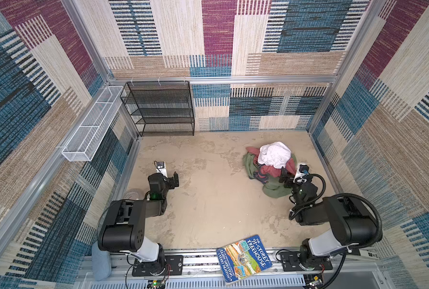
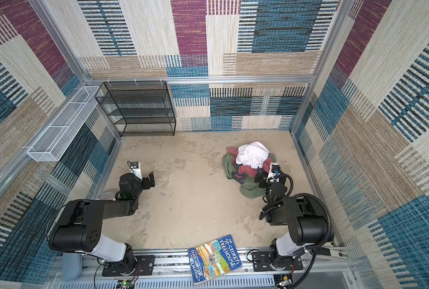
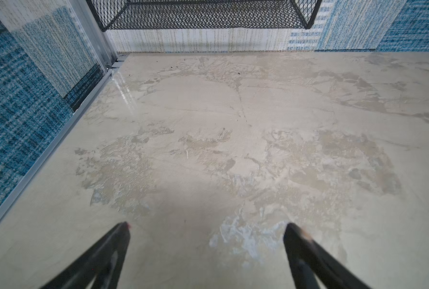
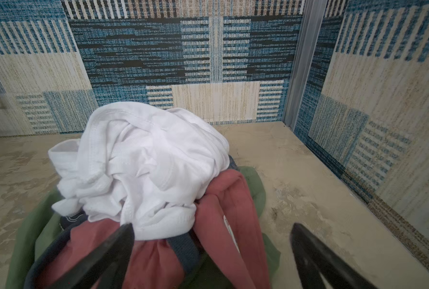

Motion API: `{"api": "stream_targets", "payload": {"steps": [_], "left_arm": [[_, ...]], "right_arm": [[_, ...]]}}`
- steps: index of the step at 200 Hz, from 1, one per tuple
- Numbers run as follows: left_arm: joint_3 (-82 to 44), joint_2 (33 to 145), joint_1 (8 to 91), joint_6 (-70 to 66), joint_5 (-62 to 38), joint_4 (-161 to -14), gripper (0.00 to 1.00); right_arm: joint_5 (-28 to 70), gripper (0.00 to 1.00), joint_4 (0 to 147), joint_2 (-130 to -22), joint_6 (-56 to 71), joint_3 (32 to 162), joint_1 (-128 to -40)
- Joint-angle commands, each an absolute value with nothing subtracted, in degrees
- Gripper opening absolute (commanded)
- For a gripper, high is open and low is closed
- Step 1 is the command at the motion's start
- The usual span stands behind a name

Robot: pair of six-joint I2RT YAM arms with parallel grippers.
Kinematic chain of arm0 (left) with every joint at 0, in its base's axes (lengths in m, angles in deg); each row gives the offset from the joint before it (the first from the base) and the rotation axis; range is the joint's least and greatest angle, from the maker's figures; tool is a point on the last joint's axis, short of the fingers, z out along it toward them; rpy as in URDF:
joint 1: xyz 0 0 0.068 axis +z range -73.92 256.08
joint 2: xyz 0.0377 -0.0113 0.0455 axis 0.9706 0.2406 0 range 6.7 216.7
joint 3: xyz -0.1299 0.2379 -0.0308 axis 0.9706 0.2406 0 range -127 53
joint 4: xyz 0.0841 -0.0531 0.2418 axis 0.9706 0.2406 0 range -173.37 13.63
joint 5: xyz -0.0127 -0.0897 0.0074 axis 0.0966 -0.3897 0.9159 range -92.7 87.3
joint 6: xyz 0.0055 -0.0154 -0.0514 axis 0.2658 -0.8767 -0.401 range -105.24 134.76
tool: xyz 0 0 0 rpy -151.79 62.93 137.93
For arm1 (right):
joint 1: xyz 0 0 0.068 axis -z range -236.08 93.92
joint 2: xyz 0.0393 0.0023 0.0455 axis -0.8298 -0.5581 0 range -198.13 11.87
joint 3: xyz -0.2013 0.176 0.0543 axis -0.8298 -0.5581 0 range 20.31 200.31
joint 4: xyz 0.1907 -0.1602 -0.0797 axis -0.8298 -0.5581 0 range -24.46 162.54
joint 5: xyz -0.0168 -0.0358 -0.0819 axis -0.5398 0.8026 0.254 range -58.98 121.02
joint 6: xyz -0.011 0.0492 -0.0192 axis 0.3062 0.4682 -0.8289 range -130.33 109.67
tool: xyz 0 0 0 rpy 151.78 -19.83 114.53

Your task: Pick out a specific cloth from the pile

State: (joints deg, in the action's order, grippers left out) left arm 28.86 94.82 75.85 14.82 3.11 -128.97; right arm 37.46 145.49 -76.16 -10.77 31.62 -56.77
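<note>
The pile [image 1: 265,171] lies at the back right of the floor in both top views. The olive-green cloth [image 1: 273,192] [image 2: 251,190] is at the bottom, spreading out on the left and the near side. A dusty-red garment [image 4: 229,200] lies over it, and a white garment [image 1: 274,153] [image 4: 146,162] sits on top. In the right wrist view the green cloth [image 4: 256,190] shows only at the edges. My right gripper [image 1: 285,179] [image 4: 212,226] is open over the pile's near right edge, holding nothing. Far from the pile, my left gripper [image 1: 174,179] [image 3: 207,226] is open above bare floor.
A black mesh shelf [image 1: 162,107] stands at the back left, with a white wire basket [image 1: 91,127] on the left wall. A picture book [image 1: 244,259] lies across the front rail. The right wall [image 4: 383,125] runs close beside the pile.
</note>
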Motion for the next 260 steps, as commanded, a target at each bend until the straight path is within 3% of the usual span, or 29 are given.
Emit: {"api": "stream_targets", "payload": {"steps": [1, 229, 248, 260], "left_arm": [[28.48, 94.84, 75.84, 15.32, 2.93, -129.91, 0.99], [28.03, 94.84, 76.56, 15.11, 1.26, -129.07, 0.99], [28.08, 94.19, 76.50, 15.41, 0.92, -129.42, 0.93], [25.62, 91.07, 76.49, 15.60, 0.40, -122.22, 0.79]], "right_arm": [[37.08, 1.00, 147.07, -76.11, -10.50, 31.78, -56.81], [37.05, 1.00, 147.12, -76.00, -10.47, 31.78, -56.78], [37.90, 1.00, 143.70, -74.03, -10.39, 32.92, -56.89], [40.39, 0.96, 135.24, -70.18, -9.18, 35.69, -56.94]]}}
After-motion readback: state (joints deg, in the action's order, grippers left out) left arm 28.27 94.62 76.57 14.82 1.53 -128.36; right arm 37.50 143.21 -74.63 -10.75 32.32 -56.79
